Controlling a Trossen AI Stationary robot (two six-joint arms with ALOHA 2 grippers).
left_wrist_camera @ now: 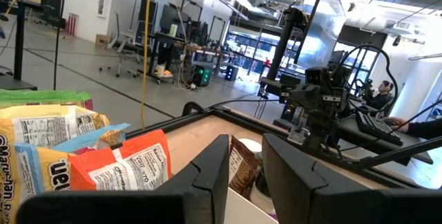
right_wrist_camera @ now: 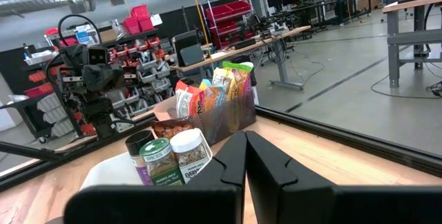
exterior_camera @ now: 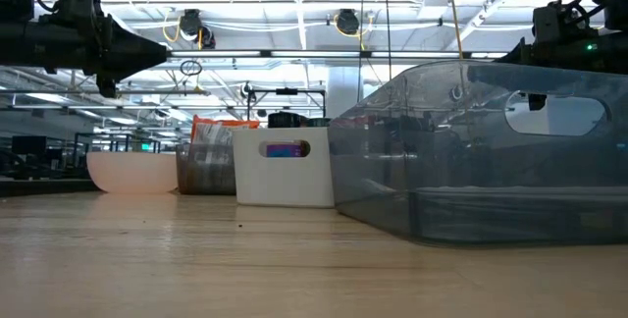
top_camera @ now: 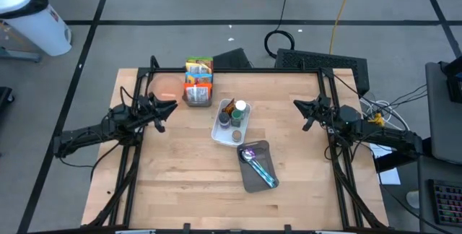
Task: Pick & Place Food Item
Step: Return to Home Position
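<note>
Now, with the seasoning bottles (top_camera: 239, 109) standing inside the white bin (top_camera: 222, 137), the left gripper (top_camera: 168, 107) empty and slightly parted to its left and the right gripper (top_camera: 299, 105) pressed closed on nothing to its right, I judge that only a careless low swing home could knock the bin.

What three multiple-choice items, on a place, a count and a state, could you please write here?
1. Where do the seasoning bottles stand? A in the white bin; B on the floor; C in a cup.
2. How many bins are on the table? A two; B three; C five.
3. What do the left end effector and right end effector hold? A nothing; B a noodle pack; C a spoon.
Key: A, their lids show inside it; B, white, black bin, grey bin; A, both are empty.
</note>
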